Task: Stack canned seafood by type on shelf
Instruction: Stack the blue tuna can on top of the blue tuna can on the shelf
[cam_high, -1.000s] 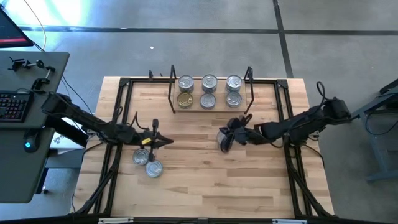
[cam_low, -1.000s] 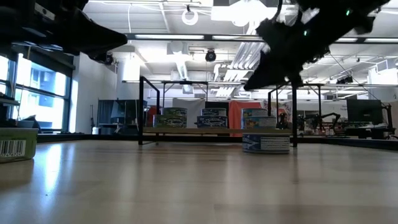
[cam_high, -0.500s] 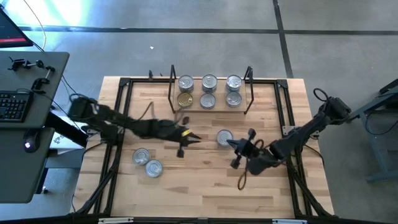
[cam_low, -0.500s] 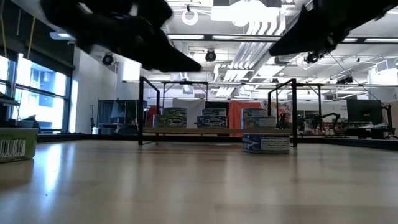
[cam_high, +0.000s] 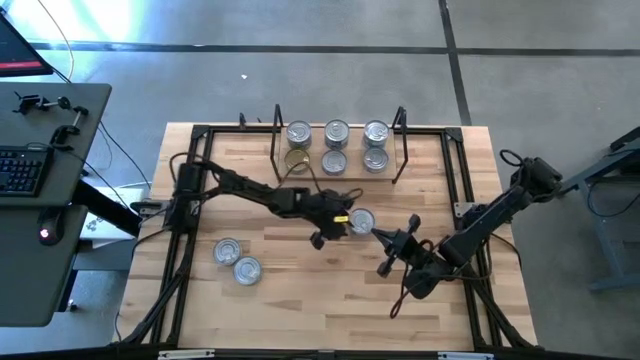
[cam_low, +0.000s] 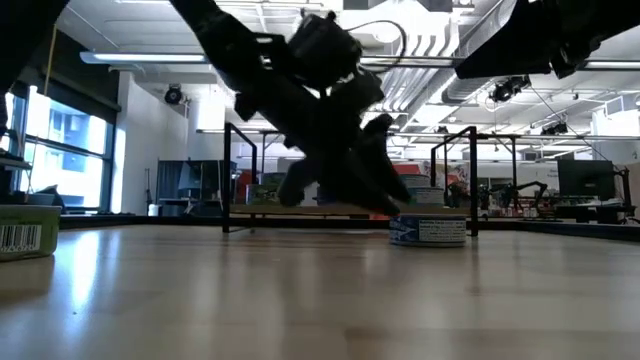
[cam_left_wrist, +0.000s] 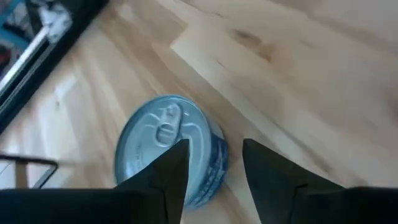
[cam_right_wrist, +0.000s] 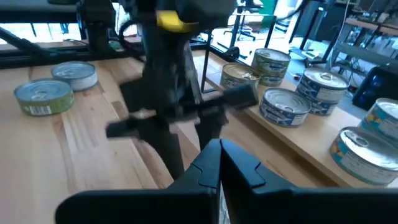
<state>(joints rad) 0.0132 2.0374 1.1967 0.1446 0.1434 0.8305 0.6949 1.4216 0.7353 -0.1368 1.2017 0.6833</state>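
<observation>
A silver-lidded, blue-sided can of seafood (cam_high: 362, 221) (cam_left_wrist: 168, 146) (cam_low: 428, 230) stands on the table in front of the shelf (cam_high: 337, 170). My left gripper (cam_high: 340, 222) (cam_left_wrist: 214, 158) hangs open right beside it, slanting down from the table's left; one finger (cam_left_wrist: 177, 165) overlaps the can's side. My right gripper (cam_high: 383, 238) (cam_right_wrist: 219, 158) is shut and holds nothing, just near-right of the can. Several cans stand on the shelf board, one gold-lidded (cam_high: 297, 159). My left gripper has one fingertip (cam_left_wrist: 180, 149) in front of the can's rim nearest the gripper. I cannot tell whether it touches the can. The can stands upright on the table.
Two more cans (cam_high: 227, 251) (cam_high: 246, 269) stand near the table's left side, also in the right wrist view (cam_right_wrist: 74, 74) (cam_right_wrist: 42, 99). A black tube frame (cam_high: 200, 130) runs around the table. The shelf's black wire end frames (cam_high: 276, 140) (cam_high: 401, 140) rise at both ends.
My left gripper has swung from the two cans at the table's left toward the right, down to the can in the middle, and has opened. My right gripper, shut throughout, has drawn back from that can toward the near right. The can has stayed where it was.
</observation>
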